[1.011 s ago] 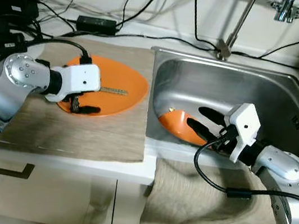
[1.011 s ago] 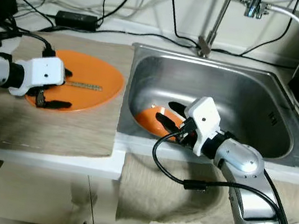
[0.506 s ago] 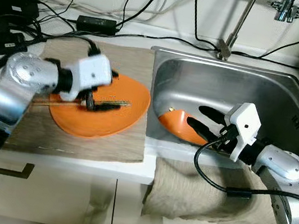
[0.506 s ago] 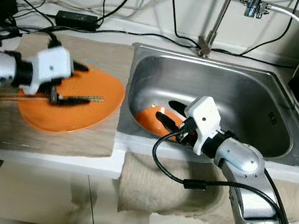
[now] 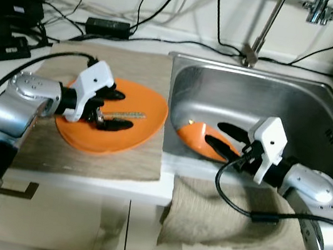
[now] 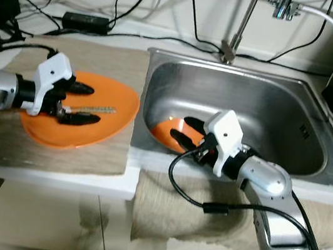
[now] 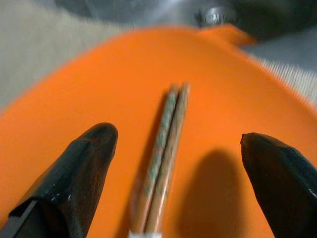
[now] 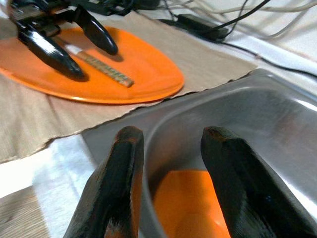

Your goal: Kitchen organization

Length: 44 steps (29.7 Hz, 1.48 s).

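**Two orange plates, one tool at each**

Now the left tool (image 5: 107, 108) hovers over an orange plate (image 5: 144, 128) lying on a beige cloth (image 5: 117, 155) on the surface (image 5: 81, 181), left of the sink (image 5: 295, 114). Its black fingers (image 7: 79, 168) stand wide apart, one on each side of a pair of chopsticks (image 7: 166, 144) resting on the plate and touching neither. From the head views the chopsticks read as one thin patterned strip; the left wrist view shows two sticks side by side, with a greenish pattern along them.

The right tool (image 6: 185, 132) is at the near left corner of the sink, fingers apart, over a second orange plate (image 5: 193, 135) lying there. Whether the fingers (image 8: 121, 193) actually touch that plate cannot be told. The right wrist view looks past them over the sink edge to the far plate and the left tool.

A tap (image 5: 260, 32) rises at the far edge of the sink, with black cables (image 5: 106, 23) along the wall.
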Available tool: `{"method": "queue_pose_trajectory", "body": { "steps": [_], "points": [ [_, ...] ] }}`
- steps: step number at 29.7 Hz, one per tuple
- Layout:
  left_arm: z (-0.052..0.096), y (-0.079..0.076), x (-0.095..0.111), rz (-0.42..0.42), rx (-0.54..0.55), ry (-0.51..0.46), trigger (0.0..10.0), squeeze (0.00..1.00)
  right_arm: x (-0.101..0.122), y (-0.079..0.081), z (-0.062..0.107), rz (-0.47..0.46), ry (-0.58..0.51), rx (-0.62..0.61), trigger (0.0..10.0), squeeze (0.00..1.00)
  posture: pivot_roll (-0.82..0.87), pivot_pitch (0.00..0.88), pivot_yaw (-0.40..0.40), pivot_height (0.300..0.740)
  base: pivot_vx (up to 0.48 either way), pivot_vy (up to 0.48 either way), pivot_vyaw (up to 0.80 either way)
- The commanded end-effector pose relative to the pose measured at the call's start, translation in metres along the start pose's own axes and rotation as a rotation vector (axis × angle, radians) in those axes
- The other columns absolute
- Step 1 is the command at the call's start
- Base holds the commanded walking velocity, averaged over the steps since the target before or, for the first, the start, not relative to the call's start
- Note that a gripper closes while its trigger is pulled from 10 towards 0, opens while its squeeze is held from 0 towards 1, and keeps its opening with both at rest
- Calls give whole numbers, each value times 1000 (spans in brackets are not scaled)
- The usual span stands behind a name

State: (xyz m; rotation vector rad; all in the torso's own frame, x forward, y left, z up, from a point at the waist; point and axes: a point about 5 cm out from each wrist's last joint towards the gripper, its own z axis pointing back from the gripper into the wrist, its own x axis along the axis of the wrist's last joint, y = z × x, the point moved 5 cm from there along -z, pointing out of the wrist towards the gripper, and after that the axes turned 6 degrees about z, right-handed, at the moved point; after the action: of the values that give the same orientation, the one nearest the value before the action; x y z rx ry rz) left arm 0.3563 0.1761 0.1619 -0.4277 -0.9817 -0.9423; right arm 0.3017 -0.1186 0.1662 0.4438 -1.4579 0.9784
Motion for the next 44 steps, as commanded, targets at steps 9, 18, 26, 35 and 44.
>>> {"method": "queue_pose_trajectory", "body": {
  "steps": [9, 18, 26, 35, 44],
  "points": [
    [1, 11, -17, -46, 67, 123, 0, 0, -1, 8, 2, -17, 3, 52, 10000, 0, -46, 0, -16, 740, 0, 0, 0],
    [-1, 3, -18, -12, 25, 96, 0, 0, -3, 10, 3, -21, 5, 63, 10000, 0, -44, 0, -18, 740, 0, 0, 0],
    [-2, 1, -17, -4, 10, 88, 0, 0, -4, 11, 3, -21, 6, 65, 10000, 0, -44, 0, -18, 740, 0, 0, 0],
    [-3, -1, -14, 2, 2, 70, 0, 0, -4, 10, 3, -19, 5, 63, 10000, 0, -45, 0, -16, 740, 0, 0, 0],
    [-3, -2, -12, 8, -3, 64, 0, 0, -4, 10, 2, -16, 3, 61, 10000, 0, -46, 0, -14, 740, 0, 0, 0]
  ]
}}
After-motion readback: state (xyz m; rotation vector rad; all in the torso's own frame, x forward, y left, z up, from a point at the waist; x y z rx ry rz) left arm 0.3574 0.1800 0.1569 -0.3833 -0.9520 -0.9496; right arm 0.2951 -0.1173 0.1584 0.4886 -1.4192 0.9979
